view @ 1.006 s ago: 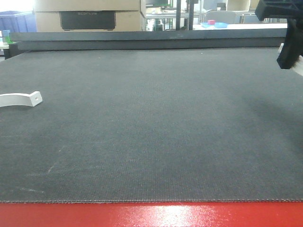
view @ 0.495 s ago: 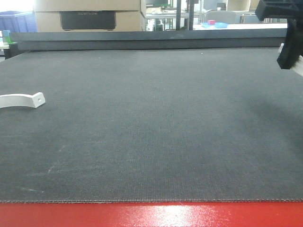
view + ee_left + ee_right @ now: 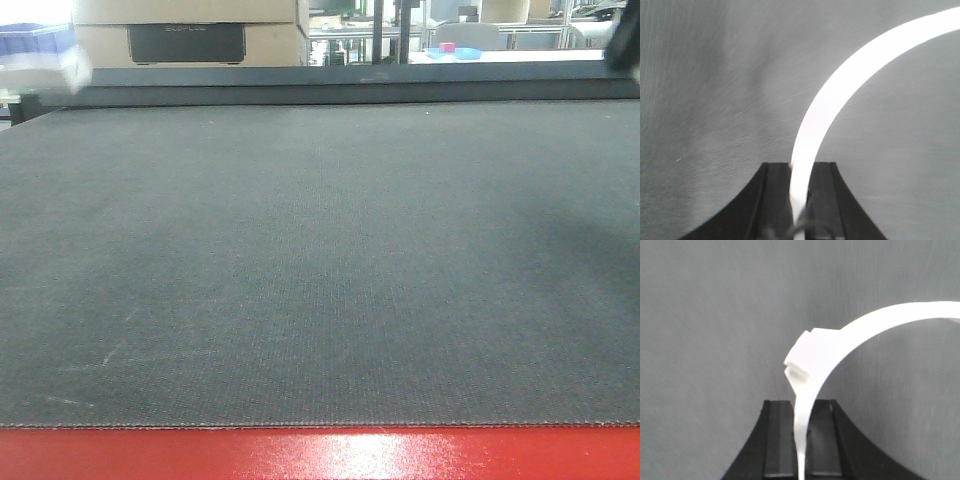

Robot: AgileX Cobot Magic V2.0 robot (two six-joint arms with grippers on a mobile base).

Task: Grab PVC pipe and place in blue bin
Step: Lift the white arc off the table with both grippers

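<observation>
My left gripper [image 3: 799, 167] is shut on the PVC pipe [image 3: 840, 95], a white curved piece that arcs up and to the right above the grey mat. In the front view the pipe [image 3: 45, 68] is a blurred white shape held high at the far left edge. The arm holding it is out of frame. My right gripper [image 3: 801, 405] is shut on a second white curved piece [image 3: 850, 335] with a blocky end. In the front view only a dark bit of the right gripper [image 3: 627, 40] shows at the top right corner. A blue bin [image 3: 30, 35] stands behind the table at the far left.
The dark grey mat [image 3: 320, 260] covers the table, with a red front edge [image 3: 320, 455]. A raised dark ledge [image 3: 330, 85] runs along the back. Cardboard boxes [image 3: 185, 30] and shelving stand behind it.
The pipe has risen from the mat at the left edge to the upper left, now blurred. The right gripper has moved up, almost out of the front view.
</observation>
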